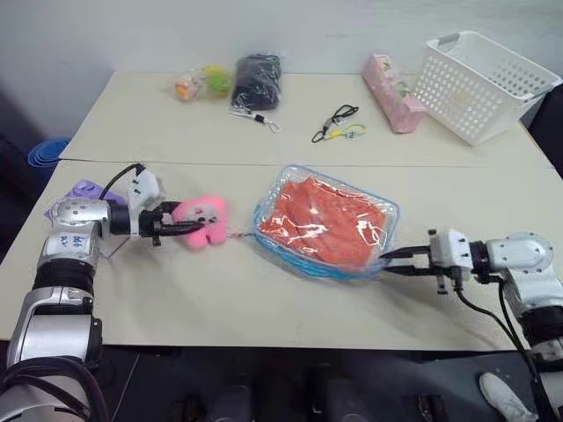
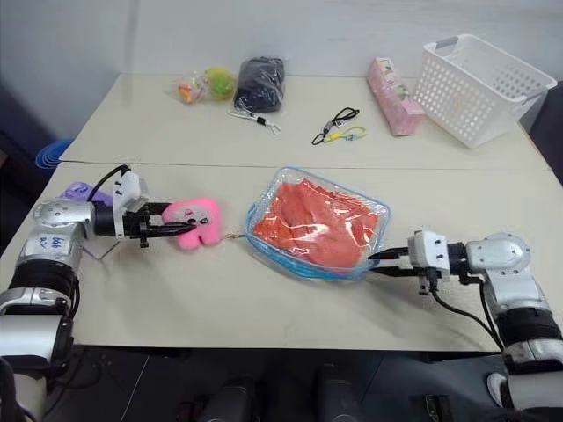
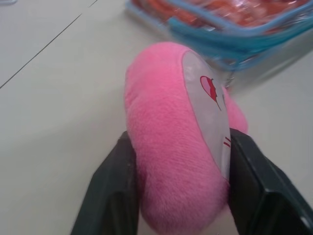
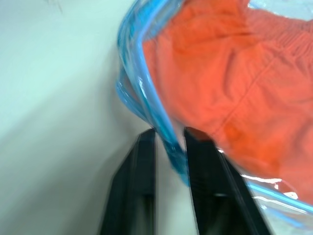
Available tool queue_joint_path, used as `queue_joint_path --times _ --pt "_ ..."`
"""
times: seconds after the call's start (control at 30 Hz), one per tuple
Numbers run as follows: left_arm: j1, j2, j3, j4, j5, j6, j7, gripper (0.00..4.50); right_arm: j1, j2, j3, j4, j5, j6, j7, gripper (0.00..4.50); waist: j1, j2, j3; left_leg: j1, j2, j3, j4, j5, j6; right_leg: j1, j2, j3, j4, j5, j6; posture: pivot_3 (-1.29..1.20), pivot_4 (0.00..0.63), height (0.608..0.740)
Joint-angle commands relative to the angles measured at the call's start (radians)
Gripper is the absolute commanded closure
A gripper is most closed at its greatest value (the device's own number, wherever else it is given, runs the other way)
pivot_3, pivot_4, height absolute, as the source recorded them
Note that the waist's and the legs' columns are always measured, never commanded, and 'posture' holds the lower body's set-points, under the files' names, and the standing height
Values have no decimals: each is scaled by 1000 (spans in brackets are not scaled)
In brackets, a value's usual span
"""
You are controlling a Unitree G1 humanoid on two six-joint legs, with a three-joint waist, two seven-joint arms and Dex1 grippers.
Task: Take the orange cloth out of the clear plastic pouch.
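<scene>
Nearest the head camera, two grippers low over the middle of the front part of the beige table (image 1: 264, 308). Right gripper (image 1: 398, 261) pointing in at the right corner of the clear plastic pouch (image 1: 327, 221); in the right wrist view, black fingers (image 4: 137, 171) narrowly parted with the light blue zipper edging (image 4: 168, 142) running between them, seemingly pinched. Left gripper (image 1: 176, 227) off to the left of the pouch, fingers spread about halfway and closed around a pink plush toy (image 1: 202, 220), one finger (image 3: 112, 191) pressing each side of it in the left wrist view.

One pouch, flat on the table between the two grippers, touching the right one and apart from the left, the plush just beside its left end. One orange cloth (image 1: 325, 220), wrinkled, still wholly inside the pouch.

One purple tissue pack (image 1: 84, 192) behind the left wrist. Along the far side: one small bag of yellow-green toys (image 1: 202, 83), one black bundle (image 1: 258, 81), one black cord with a green clip (image 1: 337, 123), one pink box (image 1: 392, 92), one white mesh basket (image 1: 479, 83).
</scene>
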Motion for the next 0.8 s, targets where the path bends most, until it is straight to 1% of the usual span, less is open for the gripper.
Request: queue_joint_path --times 0.03,0.07,0.1,0.13,0.17,0.2,0.23,0.27,0.33,0.4,0.47,0.53,0.6,0.67,0.73,0.8 --pt "12 31 53 -48 -29 -88 -40 1272 117 -46 -129 -187 98 114 -55 2403 0 0 0 0 0 0 0 0 0 0 0 0 -2 0 0 0 150 740" --pt "19 38 61 -57 -31 -116 -56 908 177 -58 -174 -251 125 156 -79 2004 1 0 0 0 0 1 0 0 0 0 0 1 -4 0 0 0 150 740" --pt "23 44 67 -63 -28 -167 -64 696 250 -66 -230 -326 161 209 -112 1777 1 0 0 0 0 0 0 0 0 0 0 0 -4 0 0 0 150 740" --pt "23 45 71 -67 -24 -214 -65 375 308 -71 -274 -383 184 249 -135 1459 3 0 0 0 0 0 0 0 0 0 0 0 -4 0 0 0 150 740" --pt "17 38 78 -91 -36 -218 -63 91 381 -71 -330 -443 197 269 -155 1112 5 0 0 0 0 1 -1 0 0 0 0 1 -4 0 0 0 150 740" --pt "9 29 81 -120 -47 -225 -60 80 445 -67 -381 -496 205 285 -175 723 9 0 0 1 0 0 -1 0 0 1 0 0 -4 0 0 0 150 740" --pt "1 16 80 -159 -64 -207 -63 80 501 -62 -425 -544 209 300 -192 486 19 0 0 0 0 1 -1 0 0 1 0 1 -6 0 0 0 150 740" --pt "-7 0 73 -206 -79 -183 -67 80 554 -45 -470 -598 212 313 -225 103 21 0 0 0 0 1 -1 -1 1 1 0 1 -5 0 0 0 150 740" --pt "-9 -22 54 -272 -91 -152 -76 80 623 -13 -522 -687 237 344 -271 43 24 -1 0 1 -1 2 -1 -1 1 2 0 2 -6 0 0 0 150 740" --pt "-2 -62 6 -334 -84 -131 -99 40 710 8 -555 -802 292 419 -302 10 25 0 0 2 -1 2 -1 -1 1 4 1 2 -6 0 1 0 150 740" --pt "8 -110 -54 -344 -43 -175 -119 40 767 27 -569 -896 332 481 -343 10 28 -1 0 3 -1 1 -1 -1 1 4 1 2 -5 1 1 0 150 740" --pt "8 -159 -103 -306 9 -238 -113 40 794 49 -563 -953 327 500 -373 10 32 -1 0 3 -1 1 0 -1 1 4 2 3 -4 1 1 0 150 740" --pt "-4 -208 -156 -246 66 -284 -97 40 813 75 -544 -987 286 484 -387 10 31 -1 0 3 -1 3 0 -1 2 4 2 3 -5 1 1 0 150 740" --pt "-34 -264 -201 -173 140 -368 -35 40 834 101 -532 -1013 255 475 -403 10 31 -1 0 3 -1 3 0 -1 2 4 3 4 -5 1 1 0 150 740" --pt "-70 -298 -232 -101 206 -451 21 40 855 125 -534 -1033 236 469 -418 10 38 -2 0 3 -1 3 0 -1 2 3 3 4 -5 1 1 0 150 740" --pt "-107 -323 -242 -41 242 -489 71 40 879 148 -544 -1050 217 460 -431 10 41 -3 1 2 -1 4 0 -1 2 3 3 4 -5 1 1 0 150 740"
